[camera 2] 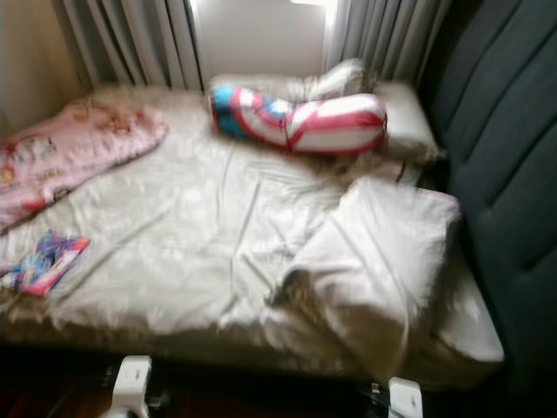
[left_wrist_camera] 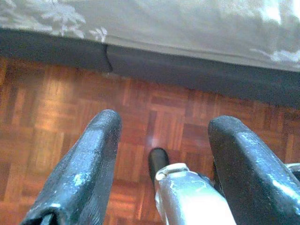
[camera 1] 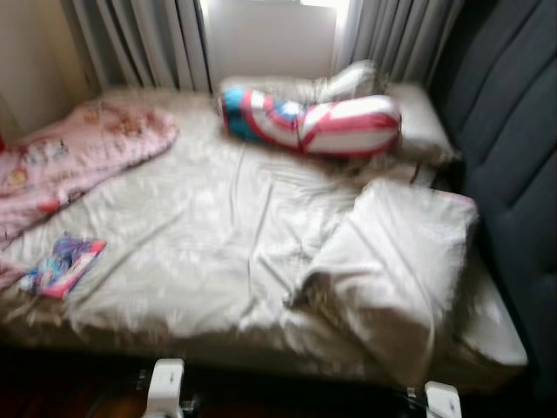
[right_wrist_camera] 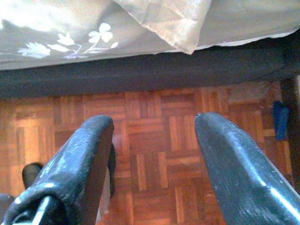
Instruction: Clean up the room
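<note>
A bed (camera 1: pixel 218 252) with a rumpled beige sheet lies before me. A crumpled pink blanket (camera 1: pixel 78 152) is at its far left. Near the left front edge lies a colourful book (camera 1: pixel 63 264). A red, white and blue bolster (camera 1: pixel 309 120) rests at the back, and a beige pillow (camera 1: pixel 396 261) lies askew at the right front. My left gripper (left_wrist_camera: pixel 166 122) hangs open over the parquet by the bed's edge, holding nothing. My right gripper (right_wrist_camera: pixel 153 119) is also open and empty, high over the floor beside the bed base.
A dark padded headboard (camera 1: pixel 513 148) runs along the right side. Grey curtains (camera 1: pixel 148 39) and a bright window stand behind the bed. Another pale pillow (camera 1: pixel 418 122) lies at the back right. Parquet floor (right_wrist_camera: pixel 154 159) runs under the dark bed base (right_wrist_camera: pixel 140 75).
</note>
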`<state>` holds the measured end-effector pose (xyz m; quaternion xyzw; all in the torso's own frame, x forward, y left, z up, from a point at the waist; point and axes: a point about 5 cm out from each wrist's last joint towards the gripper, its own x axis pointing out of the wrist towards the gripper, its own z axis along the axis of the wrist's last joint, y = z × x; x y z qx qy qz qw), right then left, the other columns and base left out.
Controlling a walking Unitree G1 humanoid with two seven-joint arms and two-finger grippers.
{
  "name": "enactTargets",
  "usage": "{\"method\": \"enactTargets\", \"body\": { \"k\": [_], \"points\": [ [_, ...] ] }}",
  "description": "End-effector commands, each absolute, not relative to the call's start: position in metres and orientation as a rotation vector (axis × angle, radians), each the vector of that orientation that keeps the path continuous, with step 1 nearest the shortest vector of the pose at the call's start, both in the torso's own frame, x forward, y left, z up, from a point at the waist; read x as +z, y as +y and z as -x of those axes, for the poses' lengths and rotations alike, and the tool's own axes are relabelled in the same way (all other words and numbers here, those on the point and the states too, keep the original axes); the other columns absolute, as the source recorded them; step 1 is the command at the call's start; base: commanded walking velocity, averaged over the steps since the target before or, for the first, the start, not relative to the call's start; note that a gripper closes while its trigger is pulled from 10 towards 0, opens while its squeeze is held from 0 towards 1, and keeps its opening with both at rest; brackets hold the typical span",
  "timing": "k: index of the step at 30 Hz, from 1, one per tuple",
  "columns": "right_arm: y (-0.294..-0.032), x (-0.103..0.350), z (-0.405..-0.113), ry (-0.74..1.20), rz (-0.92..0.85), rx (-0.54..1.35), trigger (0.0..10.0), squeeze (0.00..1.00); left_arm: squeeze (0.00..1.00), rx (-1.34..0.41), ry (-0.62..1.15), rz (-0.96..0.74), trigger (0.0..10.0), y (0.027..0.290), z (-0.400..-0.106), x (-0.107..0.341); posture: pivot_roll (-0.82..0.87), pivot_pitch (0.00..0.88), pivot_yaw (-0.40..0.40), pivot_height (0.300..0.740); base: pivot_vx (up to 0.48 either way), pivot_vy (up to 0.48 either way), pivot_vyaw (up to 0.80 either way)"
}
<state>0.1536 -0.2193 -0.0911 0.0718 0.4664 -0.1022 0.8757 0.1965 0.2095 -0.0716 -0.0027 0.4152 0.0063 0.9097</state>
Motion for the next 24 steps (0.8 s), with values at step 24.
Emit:
{"method": "enactTargets", "body": {
  "k": [24],
  "points": [
    [-0.2198, -0.0915, -0.1523, 0.98, -0.144, -0.21, 10.0, 0.0, 0.0, 0.011, 0.845, -0.016, 10.0, 0.211, -0.1978, -0.0704, -0.02, 0.0, -0.026, 0.74, 0.083, 0.0, -0.23]
  ]
}}
